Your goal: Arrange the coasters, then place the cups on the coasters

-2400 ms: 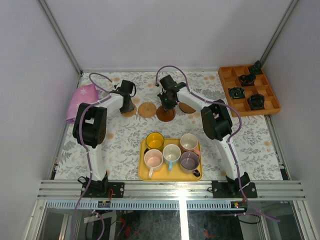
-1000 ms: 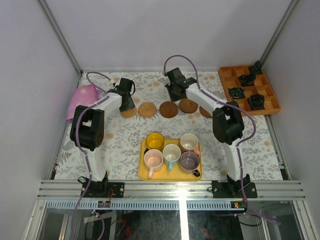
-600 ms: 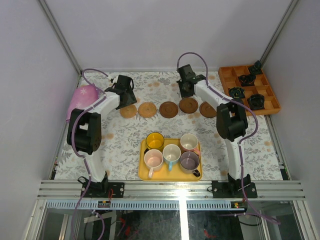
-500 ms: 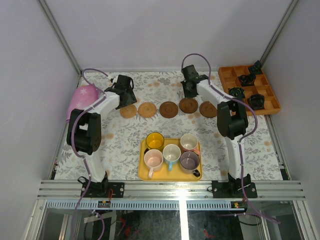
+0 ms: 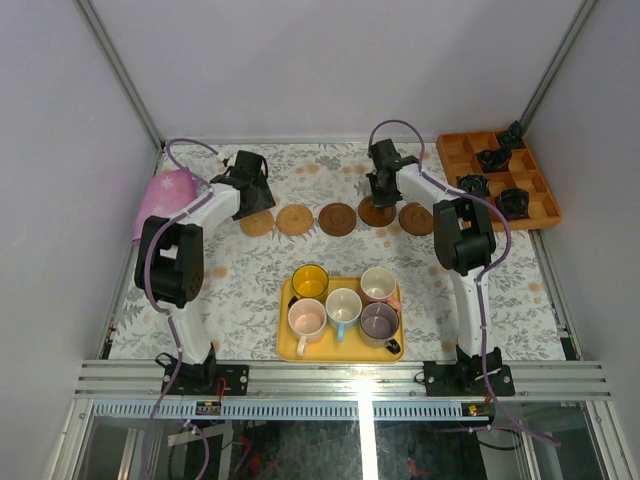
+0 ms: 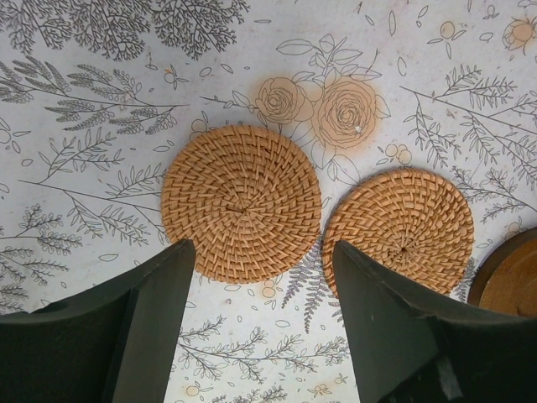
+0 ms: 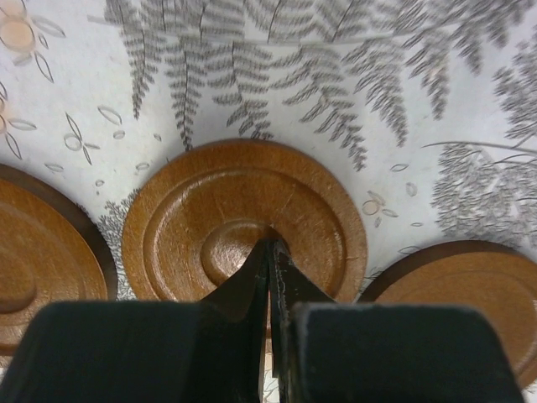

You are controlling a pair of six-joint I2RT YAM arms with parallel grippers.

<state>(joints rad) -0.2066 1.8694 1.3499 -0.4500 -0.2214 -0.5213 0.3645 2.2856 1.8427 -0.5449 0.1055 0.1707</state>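
Note:
Five coasters lie in a row across the table: two woven tan ones (image 5: 257, 222) (image 5: 295, 219) on the left, then three dark wooden ones (image 5: 337, 218) (image 5: 377, 212) (image 5: 415, 218). My left gripper (image 5: 255, 200) (image 6: 262, 250) hangs open just behind the leftmost woven coaster (image 6: 242, 201), with nothing between its fingers. My right gripper (image 5: 380, 198) (image 7: 270, 245) is shut and empty, its tips at the centre of the fourth coaster (image 7: 243, 214). Five cups stand on the yellow tray: yellow (image 5: 310, 281), salmon (image 5: 379, 284), white-and-blue (image 5: 343, 304), pale pink (image 5: 306, 317) and purple-grey (image 5: 379, 321).
The yellow tray (image 5: 285, 345) sits near the front middle of the table. An orange compartment tray (image 5: 455, 160) with small black objects stands at the back right. A pink cloth (image 5: 165, 195) lies at the back left, against the wall.
My left gripper has opened and drawn back from the leftmost coaster. My right gripper, still shut, has moved right to the fourth coaster.

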